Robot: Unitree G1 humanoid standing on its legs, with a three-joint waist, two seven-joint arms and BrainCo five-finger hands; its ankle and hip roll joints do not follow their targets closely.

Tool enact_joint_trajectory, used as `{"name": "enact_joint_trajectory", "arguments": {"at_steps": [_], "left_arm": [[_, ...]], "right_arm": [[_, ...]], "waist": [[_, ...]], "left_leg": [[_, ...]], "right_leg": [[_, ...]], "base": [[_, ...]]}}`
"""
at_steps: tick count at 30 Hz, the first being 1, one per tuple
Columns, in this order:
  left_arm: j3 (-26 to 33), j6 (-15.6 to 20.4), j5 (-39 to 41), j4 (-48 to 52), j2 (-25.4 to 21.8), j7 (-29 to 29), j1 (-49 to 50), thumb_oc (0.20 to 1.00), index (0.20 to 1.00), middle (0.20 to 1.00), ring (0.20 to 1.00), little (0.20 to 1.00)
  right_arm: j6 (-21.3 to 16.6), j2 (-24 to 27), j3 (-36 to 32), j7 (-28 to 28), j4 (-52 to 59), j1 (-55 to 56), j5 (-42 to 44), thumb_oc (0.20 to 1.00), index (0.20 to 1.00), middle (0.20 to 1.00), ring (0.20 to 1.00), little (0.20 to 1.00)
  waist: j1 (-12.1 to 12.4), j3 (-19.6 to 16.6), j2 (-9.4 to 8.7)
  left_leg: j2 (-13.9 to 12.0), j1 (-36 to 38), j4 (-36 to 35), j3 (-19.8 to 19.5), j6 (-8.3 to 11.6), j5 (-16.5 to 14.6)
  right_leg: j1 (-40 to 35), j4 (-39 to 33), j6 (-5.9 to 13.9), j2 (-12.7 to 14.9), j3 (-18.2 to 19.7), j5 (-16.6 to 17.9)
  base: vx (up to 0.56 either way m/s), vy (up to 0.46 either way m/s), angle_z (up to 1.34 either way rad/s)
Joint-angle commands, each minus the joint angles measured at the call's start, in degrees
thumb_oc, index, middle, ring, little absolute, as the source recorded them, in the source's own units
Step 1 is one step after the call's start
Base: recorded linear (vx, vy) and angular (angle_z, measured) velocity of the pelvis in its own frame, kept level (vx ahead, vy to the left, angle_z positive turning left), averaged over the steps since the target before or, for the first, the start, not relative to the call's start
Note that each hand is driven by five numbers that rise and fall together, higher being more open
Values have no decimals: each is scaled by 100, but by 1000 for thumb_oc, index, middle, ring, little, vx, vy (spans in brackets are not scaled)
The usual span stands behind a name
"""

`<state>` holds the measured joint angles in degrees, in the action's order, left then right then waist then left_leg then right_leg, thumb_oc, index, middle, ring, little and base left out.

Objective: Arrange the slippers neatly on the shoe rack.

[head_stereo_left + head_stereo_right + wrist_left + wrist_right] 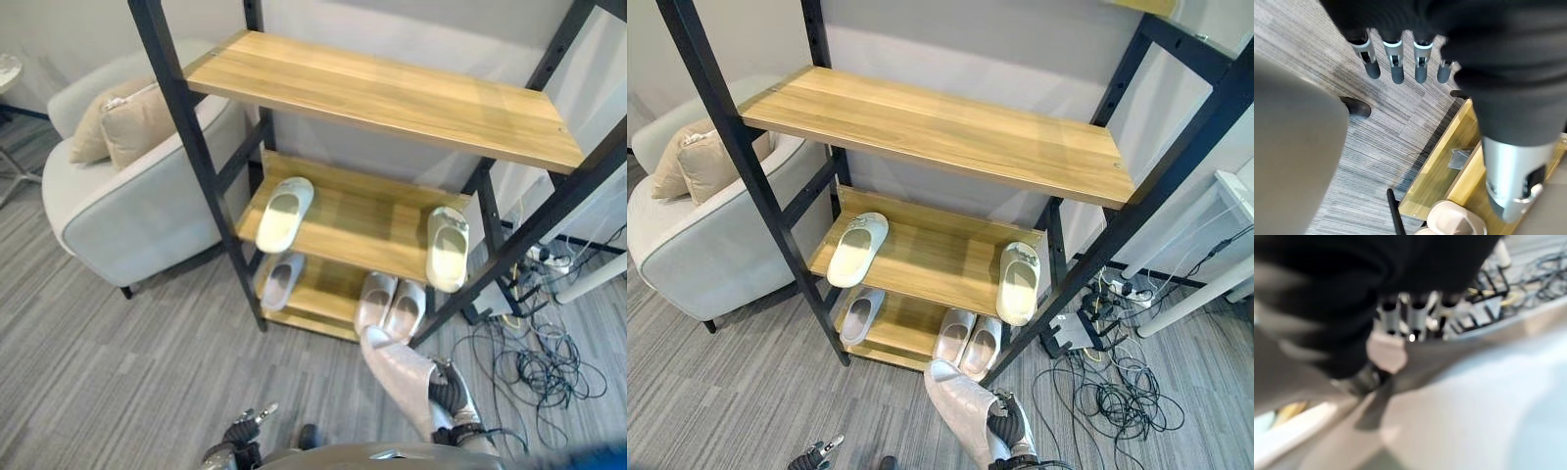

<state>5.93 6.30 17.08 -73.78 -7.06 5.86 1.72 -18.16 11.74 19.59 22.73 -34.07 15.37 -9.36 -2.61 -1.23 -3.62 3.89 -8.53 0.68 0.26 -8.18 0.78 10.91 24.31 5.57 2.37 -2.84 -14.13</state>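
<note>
**Carrying a slipper toward the bottom shelf**

Holding a pale grey foam slipper (960, 397) low in front of the black-framed wooden shoe rack (392, 93), the right hand (1011, 427) has its dark-covered fingers curled round the heel end, so it is grasping the slipper. The toe points at the bottom shelf, just short of a pair of pale pinkish slippers (390, 304) lying side by side there. A single grey slipper (282, 280) lies at the left of that same shelf. On the middle shelf two cream slippers sit well apart, one at the left (284, 213) and one at the right edge (448, 247), overhanging the front. The left hand (1396, 61) hangs over the grey striped carpet (118, 372) with fingers straight and relaxed, holding nothing.

The slipper is likely light, soft and slightly springy, not fragile; a grip across the heel or the strap should hold, though smooth foam could slide if pinched loosely.
</note>
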Motion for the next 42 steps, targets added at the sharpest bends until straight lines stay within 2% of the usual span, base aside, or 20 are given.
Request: {"name": "enact_joint_trajectory", "arguments": {"at_steps": [1,2,4,6,11,16,18,20,21,22,23,24,26,28,29,30,33,35,38,42], "left_arm": [[-182,85,-186,-273,668,-18,180,1000,1000,1000,1000,1000],[-208,81,-194,-261,681,-22,195,1000,1000,1000,1000,1000],[-195,98,-175,-245,682,10,252,1000,1000,1000,1000,1000],[-178,97,-204,-216,699,25,340,1000,1000,1000,1000,1000],[128,-131,-254,-608,254,412,225,1000,1000,1000,1000,1000],[296,-197,-258,-766,83,613,167,1000,1000,1000,1000,1000],[444,-266,-207,-671,83,681,110,1000,1000,1000,1000,1000],[439,-257,-211,-546,171,577,6,1000,1000,1000,1000,1000],[423,-247,-207,-457,226,520,-38,1000,1000,1000,1000,1000],[428,-237,-190,-417,263,461,-70,1000,1000,1000,1000,1000],[428,-237,-190,-417,264,461,-70,1000,1000,1000,1000,1000],[448,-213,-154,-364,303,399,-101,1000,1000,1000,1000,1000],[445,-189,-103,-252,427,354,-129,1000,1000,1000,1000,1000],[485,-191,-38,-134,453,385,-123,1000,1000,1000,1000,1000],[484,-193,-37,-132,454,385,-122,1000,1000,1000,1000,1000],[523,-204,-1,-79,430,429,-120,1000,1000,1000,1000,1000],[671,-244,52,-141,211,352,-197,1000,1000,1000,1000,1000],[725,-247,57,-201,191,310,-178,1000,1000,1000,1000,1000],[643,-241,-144,-451,99,117,-107,1000,1000,1000,1000,1000],[438,-215,-271,-528,74,51,-18,1000,1000,1000,1000,1000]], "right_arm": [[-342,83,72,106,238,-100,-132,200,200,200,200,200],[-296,87,137,61,154,-147,-188,200,200,200,200,200],[-253,83,172,12,168,-171,-218,200,200,200,200,200],[-256,86,232,16,136,-127,-320,200,200,200,200,200],[-239,82,700,-171,116,-72,-546,200,200,200,200,200],[-108,-63,982,-153,-136,-154,-857,200,200,200,200,200],[-56,-125,1043,-202,-396,-239,-988,200,200,200,200,200],[-59,-103,1069,-200,-484,-287,-1031,200,200,200,200,200],[-52,-89,1072,-212,-505,-308,-1035,200,200,200,200,200],[-58,-82,1053,-233,-538,-308,-1022,200,200,200,200,200],[-58,-82,1052,-233,-538,-308,-1022,200,200,200,200,200],[-52,-69,1027,-271,-523,-287,-1002,200,200,200,200,200],[14,-4,949,-335,-494,-196,-957,200,200,200,200,200],[101,55,878,-395,-408,-170,-889,200,200,200,200,200],[106,60,877,-400,-400,-167,-886,200,200,200,200,200],[151,87,841,-424,-304,-133,-836,200,200,200,200,200],[154,139,834,-407,-230,-61,-716,200,200,200,200,200],[115,138,863,-411,-265,-29,-696,200,200,200,200,200],[16,45,702,-441,-519,170,-567,200,200,200,200,200],[-153,-138,370,-573,-829,397,-187,200,200,200,200,200]], "waist": [[-81,253,62],[-102,265,22],[-85,262,5],[-102,225,4],[-97,-55,44],[-88,-178,-22],[-75,-214,-92],[-106,-130,-149],[-122,-82,-140],[-143,-79,-127],[-141,-82,-123],[-180,-74,-129],[-177,-48,-108],[-124,20,-115],[-135,21,-118],[-89,62,-115],[94,199,-157],[131,187,-143],[115,32,-89],[48,-112,-113]], "left_leg": [[-22,411,509,-71,130,-647],[48,504,511,-165,135,-692],[80,613,483,-209,137,-703],[119,693,497,-315,159,-745],[-28,1058,253,-286,333,-741],[-143,1063,280,-305,482,-779],[-207,897,796,-208,649,-991],[-334,418,1760,20,891,-899],[-428,191,2166,126,918,-825],[-552,99,2326,303,860,-901],[-555,92,2334,303,860,-906],[-687,34,2361,514,802,-954],[-905,-109,1864,695,780,-944],[-944,-381,1546,474,859,-498],[-935,-377,1535,464,860,-488],[-918,-472,1249,267,915,-244],[-837,-1091,667,-448,1073,187],[-879,-1033,569,-546,1099,264],[-994,-791,420,-415,1131,472],[-806,-569,513,-268,976,344]], "right_leg": [[107,-850,-176,-199,114,840],[172,-1142,-180,-133,-40,1078],[247,-1227,-227,-98,-270,1249],[94,-1366,-269,-119,-267,1238],[-534,-1889,-693,-329,-30,1182],[-673,-2015,-846,-392,-89,1137],[-775,-2073,-935,-357,-116,1130],[-845,-2070,-948,-286,-167,1153],[-841,-2037,-961,-273,-187,1146],[-844,-2035,-971,-276,-208,1106],[-840,-2033,-971,-279,-208,1106],[-879,-2038,-987,-265,-251,1062],[-1012,-2057,-982,-275,-350,970],[-1179,-2138,-984,-284,-373,938],[-1186,-2144,-984,-279,-384,937],[-1291,-2187,-976,-314,-366,902],[-1643,-2227,-945,-422,-91,620],[-1674,-2220,-928,-467,17,569],[-1829,-2243,-763,-454,66,400],[-1872,-2307,-471,-169,136,359]], "base": [[110,-107,43],[138,-148,21],[135,-170,27],[107,-156,25],[116,-182,11],[41,-227,0],[17,-255,17],[-30,-161,14],[-43,-83,29],[-21,-37,34],[8,-39,22],[33,-15,11],[117,53,34],[121,96,41],[107,79,23],[142,87,13],[252,151,-9],[213,144,-32],[302,251,-82],[276,274,-17]]}}
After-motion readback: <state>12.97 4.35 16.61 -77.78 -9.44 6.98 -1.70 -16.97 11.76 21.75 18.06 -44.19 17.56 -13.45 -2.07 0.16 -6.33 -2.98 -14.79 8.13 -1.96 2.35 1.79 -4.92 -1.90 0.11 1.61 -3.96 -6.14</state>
